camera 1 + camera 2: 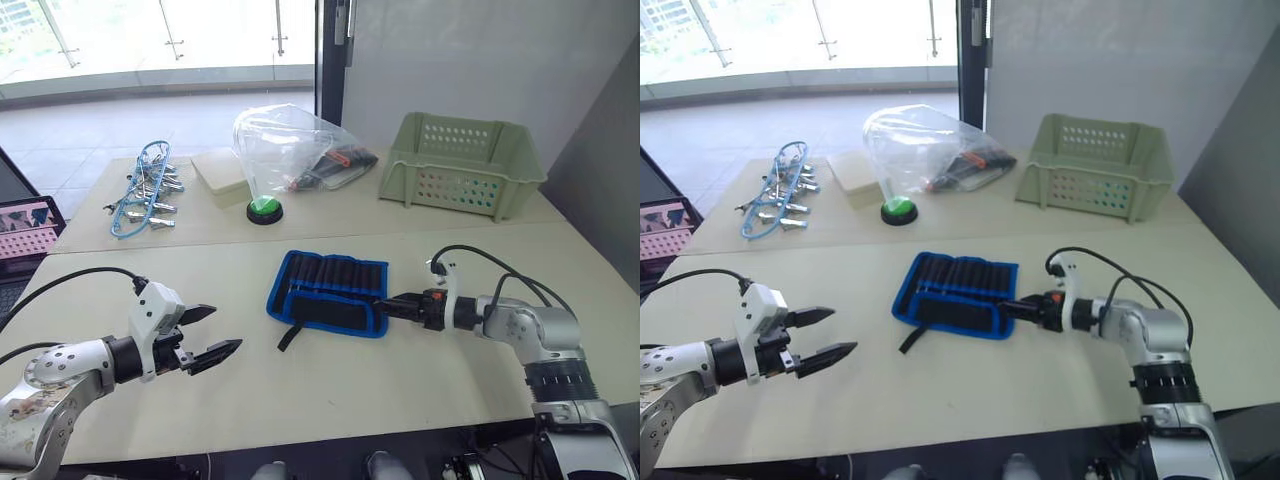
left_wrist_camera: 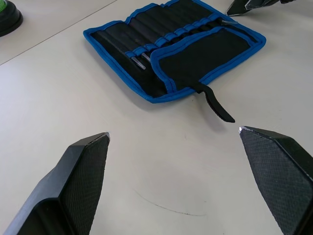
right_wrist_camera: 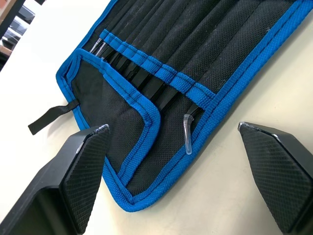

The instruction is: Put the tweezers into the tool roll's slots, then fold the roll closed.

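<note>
The tool roll (image 1: 330,290) lies in the middle of the table, black with blue edging, its near flap folded up over the lower part. Several black tweezers (image 3: 146,81) sit in the slots (image 3: 161,66) under a blue band, their tips showing in the left wrist view (image 2: 138,61). A clear cap (image 3: 188,133) lies on one tweezer end. The strap (image 1: 290,335) trails off the near left corner. My right gripper (image 1: 392,302) is open at the roll's right edge, its fingers either side of the flap corner. My left gripper (image 1: 225,328) is open and empty, well left of the roll.
At the back of the table stand a pale green basket (image 1: 460,165), a clear plastic bag (image 1: 290,150), a green button (image 1: 265,210), a cream box (image 1: 220,170) and silver clamps on blue cord (image 1: 145,190). A pink rack (image 1: 25,225) stands off the left edge.
</note>
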### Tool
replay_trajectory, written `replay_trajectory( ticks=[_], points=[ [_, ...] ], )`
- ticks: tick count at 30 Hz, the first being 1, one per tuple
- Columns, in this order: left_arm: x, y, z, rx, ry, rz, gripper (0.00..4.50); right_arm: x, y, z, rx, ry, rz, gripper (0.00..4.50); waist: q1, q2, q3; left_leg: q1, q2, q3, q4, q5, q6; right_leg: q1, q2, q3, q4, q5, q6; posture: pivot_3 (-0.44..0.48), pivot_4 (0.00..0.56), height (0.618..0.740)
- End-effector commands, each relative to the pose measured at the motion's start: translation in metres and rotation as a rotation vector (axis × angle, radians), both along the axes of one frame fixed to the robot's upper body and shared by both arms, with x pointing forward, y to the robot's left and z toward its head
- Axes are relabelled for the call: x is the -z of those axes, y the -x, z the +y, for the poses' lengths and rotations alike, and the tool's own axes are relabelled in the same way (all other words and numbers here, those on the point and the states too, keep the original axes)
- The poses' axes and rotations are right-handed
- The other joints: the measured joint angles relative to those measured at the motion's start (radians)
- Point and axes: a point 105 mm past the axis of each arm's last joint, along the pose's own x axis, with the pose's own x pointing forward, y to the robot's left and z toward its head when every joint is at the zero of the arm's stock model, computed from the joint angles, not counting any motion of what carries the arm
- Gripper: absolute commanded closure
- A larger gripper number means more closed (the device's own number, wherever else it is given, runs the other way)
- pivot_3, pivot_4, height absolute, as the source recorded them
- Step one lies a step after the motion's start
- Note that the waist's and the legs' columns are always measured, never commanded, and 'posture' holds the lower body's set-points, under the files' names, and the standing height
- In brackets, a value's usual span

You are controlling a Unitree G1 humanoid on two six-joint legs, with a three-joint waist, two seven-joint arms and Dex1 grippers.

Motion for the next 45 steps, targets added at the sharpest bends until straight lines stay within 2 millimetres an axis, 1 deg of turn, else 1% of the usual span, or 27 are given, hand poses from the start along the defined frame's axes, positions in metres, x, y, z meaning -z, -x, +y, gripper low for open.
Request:
replay_trajectory(
  ticks=[1, 7, 10, 12, 17, 19, 22, 25, 27, 29, 31, 34, 38, 40, 42, 45],
  points=[
    [-0.007, -0.001, -0.001, 0.010, -0.021, -0.041, 0.00, 0.001, -0.001, 0.006, -0.007, -0.019, 0.026, 0.84, -0.001, 0.000, 0.000, 0.000, 0.000, 0.000, 0.000, 0.000, 0.000, 0.000, 0.000, 0.000, 0.000, 0.000, 0.000, 0.000, 0.150, 0.740],
    [-0.004, -0.005, 0.003, -0.020, 0.004, -0.029, 0.00, -0.003, -0.006, 0.004, 0.017, -0.053, 0.026, 2.89, 0.002, 0.000, 0.000, 0.000, 0.000, 0.000, 0.000, 0.000, 0.000, 0.000, 0.000, 0.000, 0.000, 0.000, 0.000, 0.000, 0.150, 0.740],
    [0.002, -0.006, 0.005, -0.027, -0.011, -0.015, 0.00, -0.007, -0.008, 0.005, 0.026, -0.077, 0.022, 3.93, 0.002, 0.000, 0.000, -0.001, 0.000, 0.000, 0.000, 0.000, 0.000, 0.000, 0.000, 0.000, 0.000, 0.000, 0.000, 0.000, 0.150, 0.740],
    [0.004, -0.006, 0.004, -0.026, -0.002, -0.009, 0.00, -0.010, -0.009, 0.003, 0.033, -0.089, 0.020, 4.49, 0.002, 0.000, 0.000, -0.001, 0.000, 0.000, 0.000, 0.000, 0.000, 0.000, 0.000, 0.000, 0.000, 0.000, 0.000, 0.000, 0.150, 0.740],
    [0.010, -0.006, 0.006, -0.040, -0.002, 0.006, 0.00, -0.015, -0.006, -0.002, 0.033, -0.098, 0.023, 4.49, 0.003, 0.000, 0.000, -0.002, -0.001, 0.000, 0.000, 0.000, 0.000, -0.002, -0.001, 0.000, 0.000, 0.000, 0.000, 0.000, 0.150, 0.740],
    [0.012, -0.006, 0.005, -0.040, -0.001, 0.009, 0.00, -0.020, -0.003, -0.008, 0.032, -0.094, 0.021, 4.49, 0.004, 0.000, 0.000, -0.002, -0.001, 0.000, 0.000, 0.000, 0.000, -0.002, -0.001, 0.000, 0.000, 0.000, 0.000, 0.000, 0.150, 0.740],
    [0.014, -0.005, 0.003, -0.030, 0.001, 0.015, 0.00, -0.023, 0.000, -0.021, 0.031, -0.037, 0.016, 4.49, 0.008, 0.001, 0.001, -0.003, -0.001, 0.000, 0.000, 0.000, 0.000, -0.003, -0.002, 0.000, 0.000, 0.000, 0.000, 0.000, 0.150, 0.740],
    [0.015, -0.006, 0.002, -0.022, -0.001, 0.017, 0.00, -0.030, -0.001, -0.027, 0.032, -0.009, 0.008, 4.49, 0.007, 0.001, 0.001, -0.004, -0.001, 0.000, 0.000, 0.000, 0.000, -0.003, -0.002, -0.001, 0.000, 0.000, 0.000, 0.000, 0.150, 0.740],
    [0.015, -0.007, 0.000, -0.017, 0.001, 0.017, 0.00, -0.038, -0.002, -0.027, 0.023, 0.015, -0.008, 4.49, 0.006, 0.001, 0.001, -0.004, -0.001, 0.000, 0.000, 0.000, 0.000, -0.003, -0.001, 0.000, 0.000, 0.000, 0.000, 0.000, 0.150, 0.740],
    [0.018, -0.007, -0.004, -0.001, -0.002, 0.022, 0.00, -0.045, -0.004, -0.021, 0.015, 0.041, 0.001, 4.49, 0.000, 0.003, 0.002, -0.004, -0.001, 0.000, 0.000, 0.000, 0.000, -0.003, -0.001, 0.000, 0.000, 0.000, 0.000, 0.000, 0.150, 0.740],
    [0.019, -0.007, -0.008, 0.013, -0.001, 0.024, 0.00, -0.048, -0.001, -0.010, -0.025, 0.071, 0.011, 4.49, -0.002, 0.003, 0.002, -0.004, -0.001, 0.000, 0.000, 0.000, 0.000, -0.004, -0.001, 0.000, 0.000, 0.000, 0.000, 0.000, 0.150, 0.740],
    [0.018, -0.008, -0.016, 0.035, 0.011, 0.015, 0.00, -0.045, -0.003, -0.005, -0.011, 0.122, 0.045, 4.49, 0.000, 0.003, 0.002, -0.005, 0.000, 0.000, 0.000, 0.000, 0.000, -0.004, 0.000, 0.000, 0.000, 0.000, 0.000, 0.000, 0.150, 0.740],
    [0.012, -0.011, -0.030, 0.073, 0.038, -0.012, 0.00, -0.039, -0.008, -0.005, 0.048, 0.172, 0.094, 4.49, 0.005, 0.003, 0.002, -0.010, -0.001, 0.000, 0.002, 0.000, 0.000, -0.009, -0.002, 0.000, 0.001, 0.000, 0.000, 0.000, 0.150, 0.740],
    [0.007, -0.012, -0.041, 0.104, 0.062, -0.032, 0.00, -0.038, -0.010, -0.004, 0.065, 0.176, 0.113, 4.49, 0.006, 0.003, 0.002, -0.013, -0.001, 0.000, 0.002, 0.001, -0.001, -0.013, -0.003, 0.001, 0.002, 0.002, 0.000, 0.000, 0.150, 0.740],
    [0.004, -0.013, -0.046, 0.121, 0.078, -0.041, 0.00, -0.038, -0.010, -0.004, 0.077, 0.172, 0.124, 4.49, 0.006, 0.003, 0.002, -0.013, -0.001, 0.000, 0.002, 0.001, -0.001, -0.013, -0.002, 0.000, 0.002, 0.002, 0.000, 0.000, 0.150, 0.740],
    [0.004, -0.013, -0.047, 0.124, 0.077, -0.040, 0.00, -0.036, -0.005, -0.007, 0.071, 0.128, 0.164, 4.49, 0.004, 0.003, 0.002, -0.013, -0.002, 0.000, 0.002, 0.001, -0.001, -0.013, -0.002, 0.000, 0.002, 0.002, 0.000, 0.000, 0.150, 0.740]
  ],
)
